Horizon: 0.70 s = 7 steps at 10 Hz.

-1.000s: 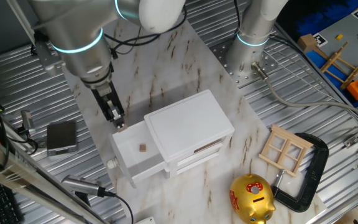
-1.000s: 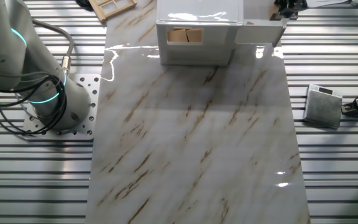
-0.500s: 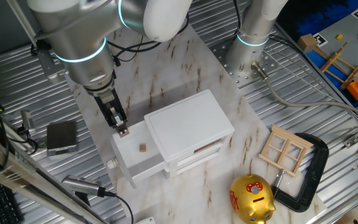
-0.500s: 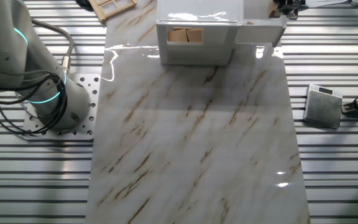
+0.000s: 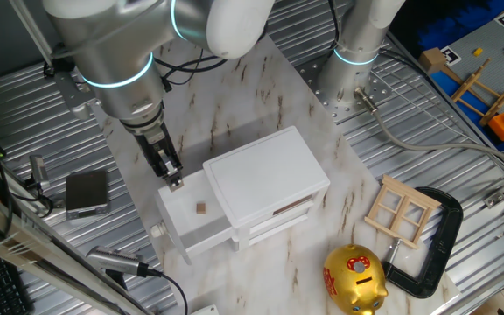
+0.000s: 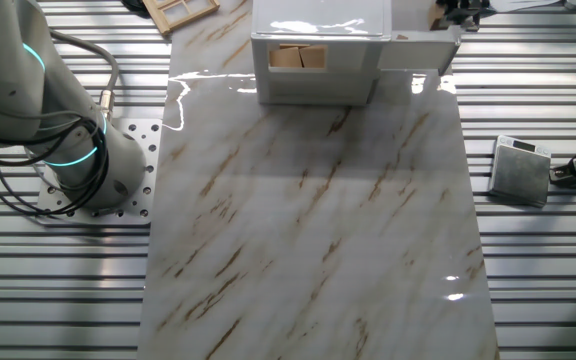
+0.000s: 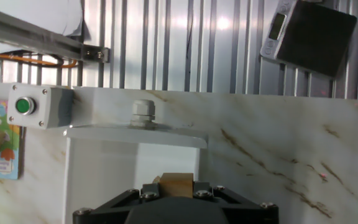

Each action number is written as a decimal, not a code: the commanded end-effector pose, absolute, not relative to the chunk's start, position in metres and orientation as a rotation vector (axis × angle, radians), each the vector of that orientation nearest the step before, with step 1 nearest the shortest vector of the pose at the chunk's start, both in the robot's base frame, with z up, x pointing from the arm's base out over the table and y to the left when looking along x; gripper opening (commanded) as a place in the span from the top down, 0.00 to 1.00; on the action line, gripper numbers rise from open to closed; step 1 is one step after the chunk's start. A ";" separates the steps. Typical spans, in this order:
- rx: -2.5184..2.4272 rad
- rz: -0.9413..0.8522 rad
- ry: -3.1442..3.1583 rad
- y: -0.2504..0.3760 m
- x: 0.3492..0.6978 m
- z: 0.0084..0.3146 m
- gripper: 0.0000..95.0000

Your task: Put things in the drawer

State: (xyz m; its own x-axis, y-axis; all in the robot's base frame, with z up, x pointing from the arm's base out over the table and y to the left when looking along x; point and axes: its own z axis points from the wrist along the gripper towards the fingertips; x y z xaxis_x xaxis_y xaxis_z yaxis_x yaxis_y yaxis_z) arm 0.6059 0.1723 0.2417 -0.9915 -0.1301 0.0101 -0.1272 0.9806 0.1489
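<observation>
My gripper (image 5: 173,182) hangs over the far left edge of the open white top drawer (image 5: 182,217) of the small white cabinet (image 5: 265,175). In the hand view it is shut on a tan wooden cube (image 7: 176,184), held between the jaws above the drawer's bare floor (image 7: 104,174), with the round knob (image 7: 143,114) ahead. Another tiny wooden cube (image 5: 201,208) lies inside the drawer. In the other fixed view the cabinet (image 6: 318,35) stands at the top with the drawer (image 6: 418,50) drawn out to the right; the gripper is barely seen there.
A grey scale (image 5: 87,192) lies left of the drawer on the ribbed metal. A pale wooden window frame (image 5: 401,210), a black clamp (image 5: 436,236) and a gold piggy bank (image 5: 354,278) lie right of the cabinet. A box with a green button (image 7: 39,106) is left of the knob in the hand view.
The gripper, with the cube in it, has shifted slightly right and down toward the drawer's edge. The cube in the drawer has not moved.
</observation>
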 end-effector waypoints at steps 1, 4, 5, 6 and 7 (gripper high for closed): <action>0.327 -0.232 -3.101 0.172 0.606 0.242 1.00; 0.319 -0.262 -3.105 0.172 0.606 0.242 1.00; 0.302 -0.265 -3.113 0.176 0.602 0.240 1.00; 0.276 -0.262 -3.118 0.184 0.600 0.240 1.00; 0.247 -0.254 -3.123 0.190 0.601 0.240 1.00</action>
